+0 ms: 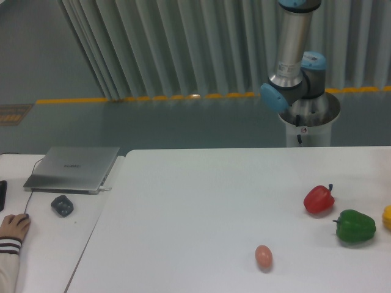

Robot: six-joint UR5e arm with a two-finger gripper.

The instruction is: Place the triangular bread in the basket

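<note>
Neither the pincer nor the bread was in sight, so I could not place one against the other. Only the arm (pixel 292 55) showed, behind the tabletop (pixel 201 201) with its egg (pixel 263 256) and peppers.

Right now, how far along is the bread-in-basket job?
Nothing looks done. Neither bread nor basket is in view; the table shows only a red pepper, green pepper, egg and a yellow item at the edge. The gripper is out of view, so everything remains.
</note>
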